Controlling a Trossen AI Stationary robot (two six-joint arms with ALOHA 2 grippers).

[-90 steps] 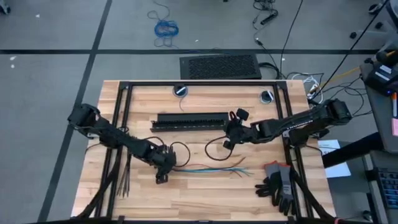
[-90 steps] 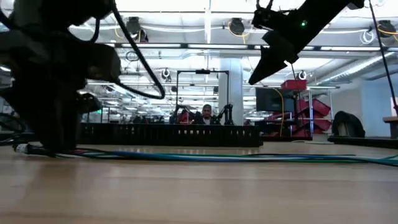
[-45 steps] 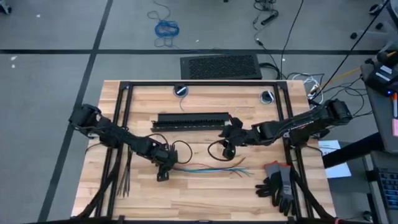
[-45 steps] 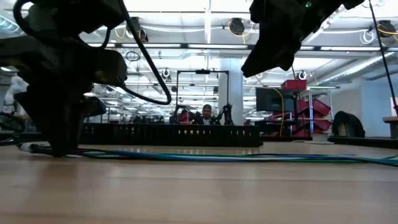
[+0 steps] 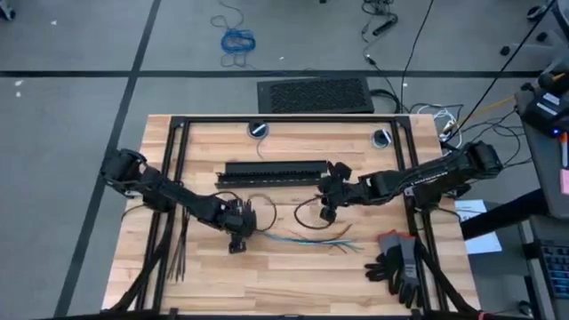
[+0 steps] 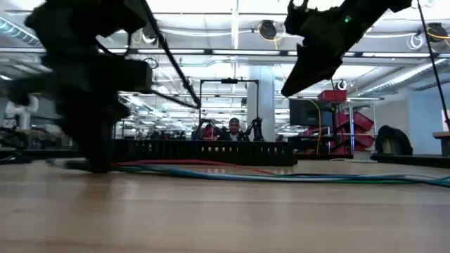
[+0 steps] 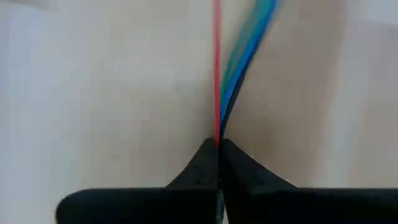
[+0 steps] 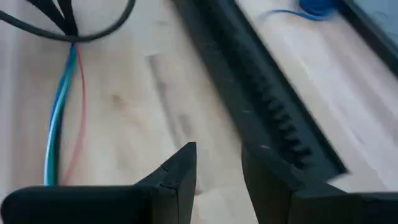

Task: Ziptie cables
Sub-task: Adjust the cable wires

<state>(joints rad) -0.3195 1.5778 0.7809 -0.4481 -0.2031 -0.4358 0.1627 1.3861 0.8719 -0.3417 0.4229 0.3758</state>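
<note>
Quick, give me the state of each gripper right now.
Left gripper: shut on the cables, at their joined end.
Right gripper: open, holding nothing, above the table beside the long black bar.

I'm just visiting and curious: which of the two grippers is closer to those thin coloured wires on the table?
Left. The left gripper is shut on the cables at their joined end; the right gripper hangs open above the table, apart from them, nearer the long black bar.

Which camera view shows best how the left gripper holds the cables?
The left wrist view: the left gripper is shut on the cables, pinched at its fingertips. The high view shows the gripper over the bundle's end, grip hidden. The low view shows only a blurred dark mass. The right wrist view shows cables, not that gripper.
</note>
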